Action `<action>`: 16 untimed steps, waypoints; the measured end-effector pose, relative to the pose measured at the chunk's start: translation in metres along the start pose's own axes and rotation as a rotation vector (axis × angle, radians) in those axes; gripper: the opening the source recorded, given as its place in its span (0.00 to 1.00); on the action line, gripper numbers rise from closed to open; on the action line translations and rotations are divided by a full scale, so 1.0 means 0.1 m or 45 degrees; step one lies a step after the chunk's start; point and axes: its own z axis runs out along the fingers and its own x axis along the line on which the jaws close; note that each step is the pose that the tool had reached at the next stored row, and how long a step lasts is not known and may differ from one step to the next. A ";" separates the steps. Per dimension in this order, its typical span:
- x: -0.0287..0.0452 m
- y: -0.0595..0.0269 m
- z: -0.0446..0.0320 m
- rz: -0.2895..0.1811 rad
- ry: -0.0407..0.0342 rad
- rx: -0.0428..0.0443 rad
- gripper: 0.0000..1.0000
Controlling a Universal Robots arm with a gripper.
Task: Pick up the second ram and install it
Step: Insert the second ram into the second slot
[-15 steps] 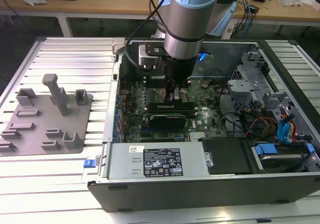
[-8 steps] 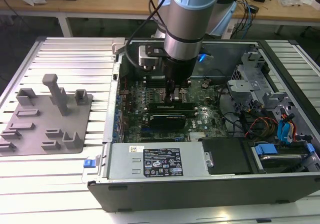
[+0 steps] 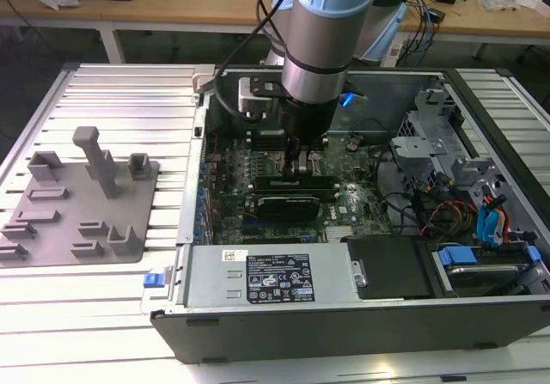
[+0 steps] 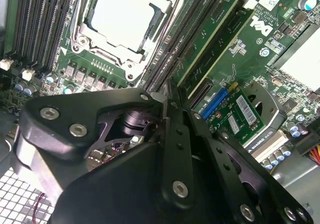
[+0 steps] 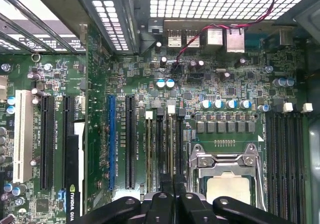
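My gripper [image 3: 298, 167] is low inside the open computer case, over the memory slots next to the processor socket [image 5: 227, 176]. Its black fingers [image 5: 172, 200] stand close together, shut on the second ram [image 5: 170, 154]. That ram shows edge-on as a thin dark line standing in a slot. Another green stick [image 4: 215, 41] sits in a neighbouring slot on the side away from the socket. In both wrist views the gripper body hides the part of the second ram under the fingertips.
The motherboard [image 5: 125, 78] carries long black expansion slots and a blue one [image 5: 111, 144]. A black card [image 3: 292, 197] lies across the board just in front of the gripper. The case's power supply [image 3: 271, 277] is at the front. A grey fixture plate [image 3: 77, 199] with blocks lies at the exterior view's left.
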 end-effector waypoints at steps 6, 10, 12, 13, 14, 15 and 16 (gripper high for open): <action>0.000 0.003 0.004 0.000 -0.0043 0.003 0.09; 0.000 0.007 0.011 0.000 -0.0042 0.004 0.09; -0.001 0.007 0.012 0.000 -0.0061 0.004 0.09; -0.001 0.007 0.012 0.000 -0.0064 0.004 0.09; 0.000 0.007 0.011 0.000 -0.0064 0.004 0.09; 0.000 0.007 0.012 0.000 -0.0065 0.004 0.09; 0.000 0.007 0.011 0.000 -0.0066 0.004 0.09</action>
